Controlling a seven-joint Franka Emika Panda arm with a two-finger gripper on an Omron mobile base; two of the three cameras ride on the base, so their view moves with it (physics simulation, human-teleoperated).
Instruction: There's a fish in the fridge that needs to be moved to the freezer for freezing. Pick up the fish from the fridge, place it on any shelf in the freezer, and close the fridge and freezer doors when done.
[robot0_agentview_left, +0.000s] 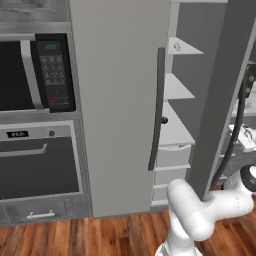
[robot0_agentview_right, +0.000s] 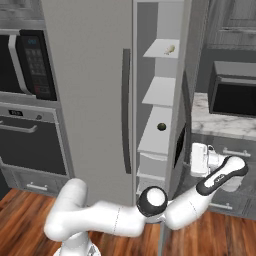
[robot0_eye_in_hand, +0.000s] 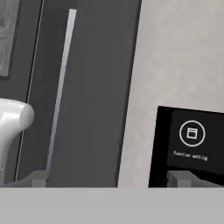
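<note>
Looking from the left base camera, you have the fridge door (robot0_agentview_left: 117, 105) shut, its long dark handle (robot0_agentview_left: 157, 110) running down the right edge, and beside it the freezer (robot0_agentview_left: 197, 75) standing open with its pale shelves stacked one above another. On the top shelf (robot0_agentview_left: 186, 48) lies the fish (robot0_agentview_left: 177, 47), small and pale; a small dark round thing (robot0_agentview_left: 164, 119) sits about midway back on a lower shelf. The freezer door (robot0_agentview_left: 225, 95) swings out toward you at the right, and the microwave (robot0_agentview_left: 35, 72) sits at the left. From the right base camera, you see the same fish (robot0_agentview_right: 169, 49) on the top shelf (robot0_agentview_right: 162, 50), the dark round thing (robot0_agentview_right: 161, 126) two shelves lower, and the arm reaching round the outer side of the open freezer door (robot0_agentview_right: 192, 80), near a marble counter (robot0_agentview_right: 220, 122). From the hand camera, your jaws stand wide with nothing between them, facing the grey door face (robot0_eye_in_hand: 183, 57) and its black dispenser panel (robot0_eye_in_hand: 190, 144).
</note>
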